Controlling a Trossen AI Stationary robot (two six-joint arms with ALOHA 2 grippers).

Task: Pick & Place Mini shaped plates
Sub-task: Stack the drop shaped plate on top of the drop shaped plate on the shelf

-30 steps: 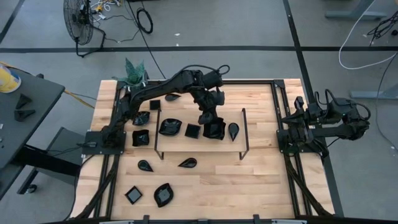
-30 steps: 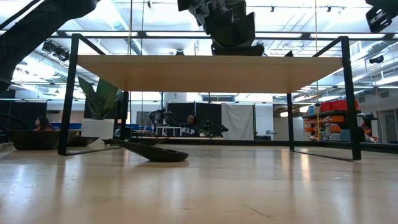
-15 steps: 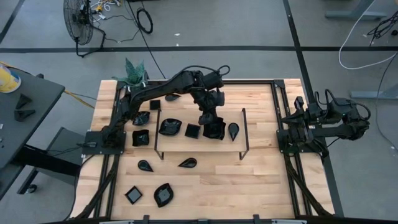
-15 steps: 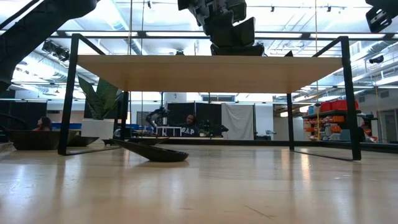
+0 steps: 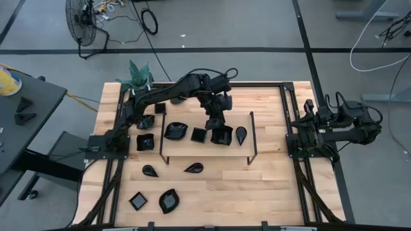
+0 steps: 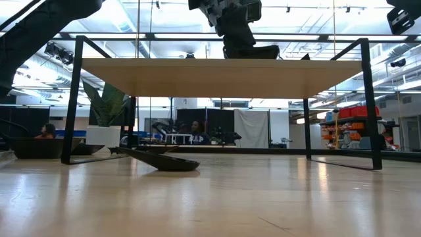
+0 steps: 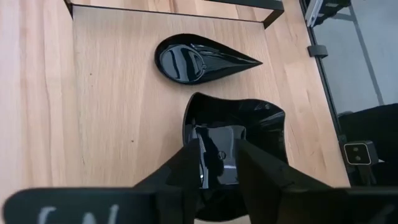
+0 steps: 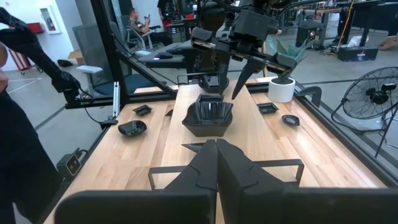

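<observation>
Four glossy black mini plates sit in a row on the raised wooden shelf [image 5: 192,149]: a wavy leaf [image 5: 175,131], a small square [image 5: 198,135], a deep wavy-edged plate [image 5: 223,135] and a teardrop [image 5: 241,134]. The deep plate [image 7: 239,134] rests on its base beside the teardrop [image 7: 199,59]. My left gripper [image 7: 217,165] hangs open just over that plate's rim, on the side toward the table's far edge, slanting down. My right gripper [image 8: 216,163] is shut and parked over the table's right side [image 5: 300,125], touching nothing. My left gripper's open fingers [image 7: 186,165] stand on either side of the deep plate's rim [image 7: 217,177], coming slanting down from the far side. The fingers hide the spot, so I cannot tell whether they touch it. The plate sits level on the shelf.
Several more black plates lie on the table's left and near parts, among them a teardrop [image 5: 150,170], a square [image 5: 137,201] and a leaf [image 5: 169,200]. A white pot with a green plant [image 5: 138,76] stands at the far left corner. The shelf's black frame legs [image 5: 252,138] flank it.
My left gripper has opened without moving away. The deep wavy plate, held tilted between the fingers a second ago, now lies level on the shelf.
</observation>
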